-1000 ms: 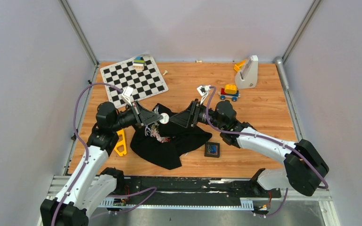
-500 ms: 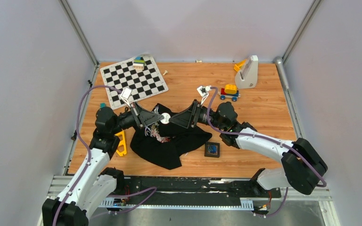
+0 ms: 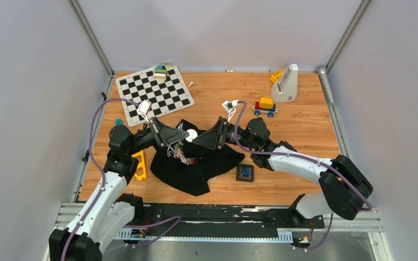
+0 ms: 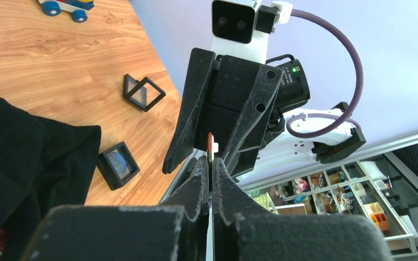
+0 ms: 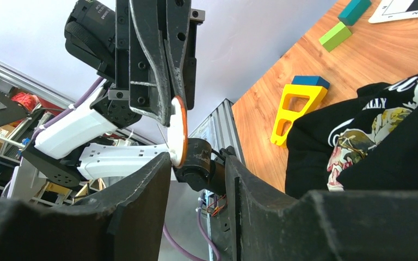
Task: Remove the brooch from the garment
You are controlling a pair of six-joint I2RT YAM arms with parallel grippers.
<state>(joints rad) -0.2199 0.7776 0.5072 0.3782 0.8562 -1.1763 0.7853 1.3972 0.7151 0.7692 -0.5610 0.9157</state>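
My left gripper is shut on a small thin round disc, white-faced with an orange rim, and holds it above the black printed shirt. The disc shows edge-on in the left wrist view between the shut fingertips of the left gripper. My right gripper is open and faces the left one. In the right wrist view the disc touches the left fingertip of the right gripper. A small blue round disc lies in a black square tray to the right of the shirt. I cannot tell which disc is the brooch.
A checkerboard with coloured blocks lies at the back left. A yellow triangular piece lies left of the shirt. A toy car and a white stand are at the back right. An empty black frame tray lies on the wood.
My right gripper has moved a little to the left, so its open jaws now reach the disc. My left gripper still holds the disc in about the same place.
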